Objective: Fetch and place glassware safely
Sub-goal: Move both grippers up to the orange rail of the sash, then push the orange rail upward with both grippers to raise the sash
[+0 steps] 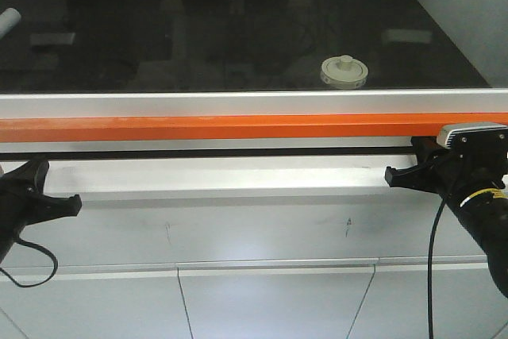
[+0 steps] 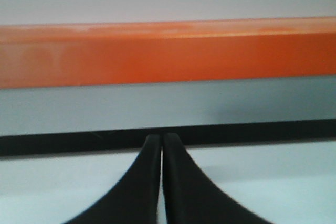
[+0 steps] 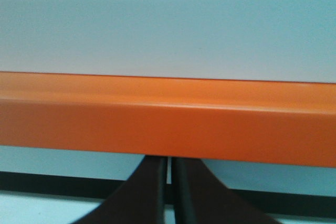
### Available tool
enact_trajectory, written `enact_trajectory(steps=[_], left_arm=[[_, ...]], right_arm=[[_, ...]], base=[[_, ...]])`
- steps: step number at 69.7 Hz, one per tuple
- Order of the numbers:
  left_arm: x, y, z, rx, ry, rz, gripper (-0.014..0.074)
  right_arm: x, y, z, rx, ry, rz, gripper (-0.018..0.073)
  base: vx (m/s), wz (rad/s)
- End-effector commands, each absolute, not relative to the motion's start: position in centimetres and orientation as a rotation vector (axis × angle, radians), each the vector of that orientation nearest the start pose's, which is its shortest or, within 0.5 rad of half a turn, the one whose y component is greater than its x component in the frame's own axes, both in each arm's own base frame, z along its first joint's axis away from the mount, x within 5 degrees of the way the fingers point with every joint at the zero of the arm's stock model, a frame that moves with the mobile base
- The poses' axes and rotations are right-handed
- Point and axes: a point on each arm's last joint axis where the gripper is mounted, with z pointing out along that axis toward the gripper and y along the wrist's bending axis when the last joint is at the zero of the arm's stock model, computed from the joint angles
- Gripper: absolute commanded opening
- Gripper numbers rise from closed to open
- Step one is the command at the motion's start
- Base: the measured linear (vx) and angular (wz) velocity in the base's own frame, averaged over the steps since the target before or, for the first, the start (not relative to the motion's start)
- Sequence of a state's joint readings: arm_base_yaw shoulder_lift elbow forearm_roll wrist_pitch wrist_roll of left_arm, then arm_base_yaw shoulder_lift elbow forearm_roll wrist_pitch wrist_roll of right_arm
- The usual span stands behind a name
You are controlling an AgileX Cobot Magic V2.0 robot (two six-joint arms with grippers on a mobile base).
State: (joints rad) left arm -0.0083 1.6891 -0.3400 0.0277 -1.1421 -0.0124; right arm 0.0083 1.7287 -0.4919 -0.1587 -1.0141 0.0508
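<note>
The lidded glass jar (image 1: 344,71) is sitting beyond the clenched, empty left pincer (image 1: 78,204) and the nearer, likewise clenched right pincer (image 1: 388,174).

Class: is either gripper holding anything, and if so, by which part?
Nothing is held. The left gripper and right gripper are shut on nothing, by the orange bar; the glass jar stands untouched on the dark surface.

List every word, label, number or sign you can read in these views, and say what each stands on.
No text is readable in any view.
Rim marks on the jar lid: too small to read.
Yellow tag on the right arm: blurred, unreadable.
</note>
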Motion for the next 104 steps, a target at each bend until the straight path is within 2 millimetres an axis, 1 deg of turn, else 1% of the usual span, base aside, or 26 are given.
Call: enact_trajectory(steps=[1,36,51,66,94,104], left_arm=[[26.8,-0.6,17.7,0.020,1.535,-0.039,-0.0007],[29.0,-0.6,19.3,0.022,1.478,-0.037,-0.0007],[29.0,-0.7,19.4,0.023,1.461,-0.039,-0.0007],[29.0,-0.8,19.9,0.035,1.405,-0.045,-0.0007],[28.9,-0.9,20.1,0.055,1.389,-0.054,-0.0007],[28.8,-0.9,20.5,0.055,1.370,-0.054,-0.0007]], right_arm=[[29.9,1.5,18.9,-0.150,1.540,0.095,-0.0001],[29.9,1.5,18.9,-0.150,1.540,0.095,-0.0001],[29.9,1.5,19.0,-0.149,1.531,0.096,-0.0001],[29.8,1.6,19.8,-0.147,1.437,0.105,-0.0001],[29.8,1.6,19.9,-0.146,1.430,0.105,-0.0001],[29.8,1.6,20.2,-0.144,1.403,0.107,-0.0001]], base=[[0.00,0.00],[0.00,0.00],[0.00,0.00],[0.00,0.00],[0.00,0.00],[0.00,0.00]])
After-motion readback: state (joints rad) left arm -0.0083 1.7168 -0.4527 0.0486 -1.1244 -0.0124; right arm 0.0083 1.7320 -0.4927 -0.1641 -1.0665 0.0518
